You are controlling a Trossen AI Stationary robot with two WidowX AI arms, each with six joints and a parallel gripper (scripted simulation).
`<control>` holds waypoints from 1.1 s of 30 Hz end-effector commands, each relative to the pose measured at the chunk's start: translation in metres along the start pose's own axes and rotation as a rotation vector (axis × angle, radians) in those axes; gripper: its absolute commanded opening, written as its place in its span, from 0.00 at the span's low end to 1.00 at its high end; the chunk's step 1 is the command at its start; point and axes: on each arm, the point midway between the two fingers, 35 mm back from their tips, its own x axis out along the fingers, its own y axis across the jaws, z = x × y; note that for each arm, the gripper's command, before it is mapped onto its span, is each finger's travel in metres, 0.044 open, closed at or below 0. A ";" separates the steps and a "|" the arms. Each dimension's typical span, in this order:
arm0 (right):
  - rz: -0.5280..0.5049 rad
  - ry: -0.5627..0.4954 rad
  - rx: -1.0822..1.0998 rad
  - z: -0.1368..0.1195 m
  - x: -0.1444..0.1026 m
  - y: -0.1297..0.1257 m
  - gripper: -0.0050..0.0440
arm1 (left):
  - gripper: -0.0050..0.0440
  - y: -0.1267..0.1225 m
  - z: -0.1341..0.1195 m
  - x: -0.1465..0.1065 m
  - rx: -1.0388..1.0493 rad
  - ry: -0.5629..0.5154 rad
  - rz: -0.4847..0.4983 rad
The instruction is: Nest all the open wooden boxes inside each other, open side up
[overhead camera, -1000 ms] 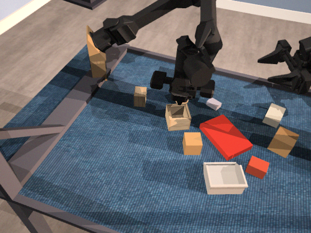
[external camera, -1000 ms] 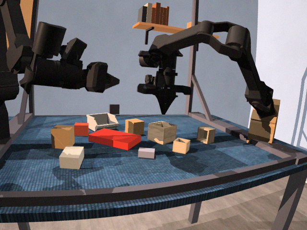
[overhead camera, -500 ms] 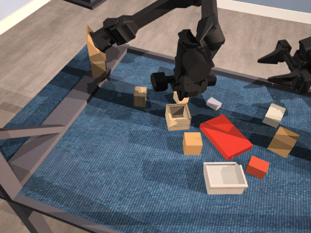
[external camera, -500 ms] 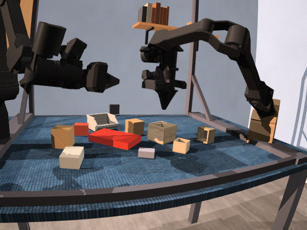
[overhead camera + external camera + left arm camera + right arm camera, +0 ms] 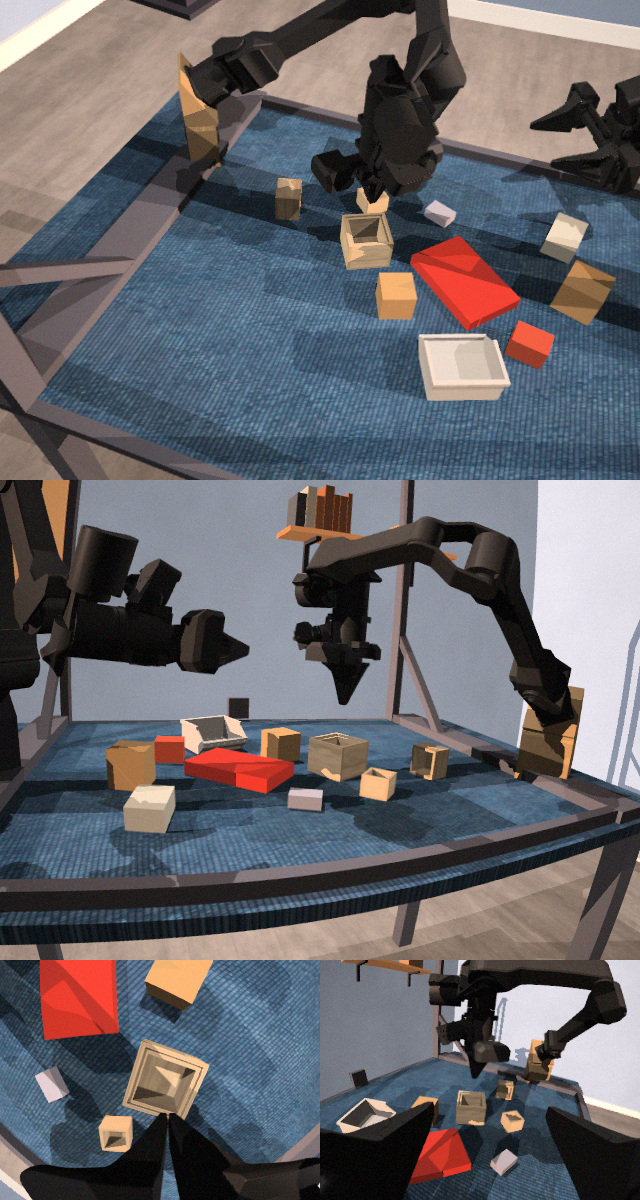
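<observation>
A medium wooden box (image 5: pixel 366 240) stands open side up mid-table; its rim looks double, also in the left wrist view (image 5: pixel 166 1080). A small wooden box (image 5: pixel 377 783) stands open side up just beside it. Another small wooden box (image 5: pixel 429 760) (image 5: pixel 287 198) lies on its side farther toward the frame post. My left gripper (image 5: pixel 345 699) (image 5: pixel 167 1118) is shut and empty, pointing straight down well above the medium box, with its tips over the box's edge. My right gripper (image 5: pixel 242 647) is open and empty, held high at the table's side, away from the boxes.
A red slab (image 5: pixel 464 281), a closed tan cube (image 5: pixel 395 295), a white open tray (image 5: pixel 462 365), a red block (image 5: pixel 529 343), a cream block (image 5: pixel 564 237), a brown block (image 5: pixel 582 291) and a small lavender block (image 5: pixel 439 213) lie around. A raised frame rims the table.
</observation>
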 end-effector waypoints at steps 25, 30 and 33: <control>-0.043 0.143 0.675 -0.038 0.042 -0.006 0.92 | 0.92 -0.013 -0.023 0.005 -0.218 0.031 -0.060; -0.032 0.215 0.808 -0.048 0.051 0.004 0.92 | 0.92 -0.016 -0.029 0.007 -0.264 0.041 -0.072; -0.015 0.289 0.908 -0.057 0.057 0.016 0.92 | 0.92 -0.019 -0.034 0.008 -0.300 0.049 -0.081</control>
